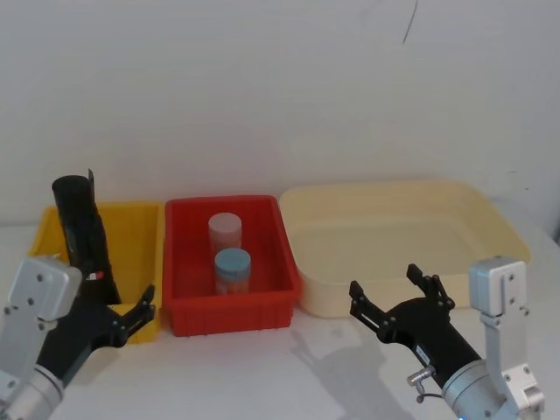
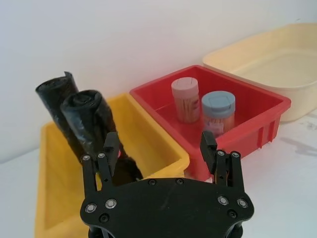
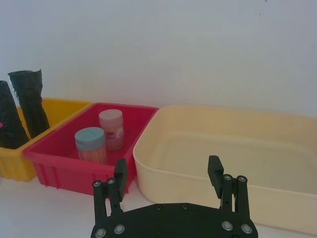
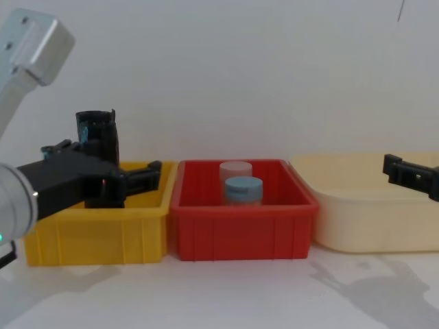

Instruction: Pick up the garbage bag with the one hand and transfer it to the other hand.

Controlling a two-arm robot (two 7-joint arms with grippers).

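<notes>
**Left claw** (image 2: 157,148): fingers spread wide and holding nothing. It is poised low at the near edge of the yellow bin (image 1: 136,229).

**Task item:** Just beyond the claw, the roll of bags (image 2: 89,119) stands leaning in that bin, with its label low on its side. It touches a second roll (image 2: 54,94) with a ragged top, which stands behind it.

**Recommendation:**
- Take the front roll alone, closing squarely across its upper body and clear of the neighbour. The glossy skin looks likely to slip.
- Lift straight up past the bin wall before swinging toward the middle.
- Grip near one end, so that bare length is left for the receiver.

**Right claw** (image 1: 383,282): likewise spread and empty. It hovers over the counter (image 1: 262,367) in front of the cream tub (image 1: 385,229), well apart from the roll.
</notes>
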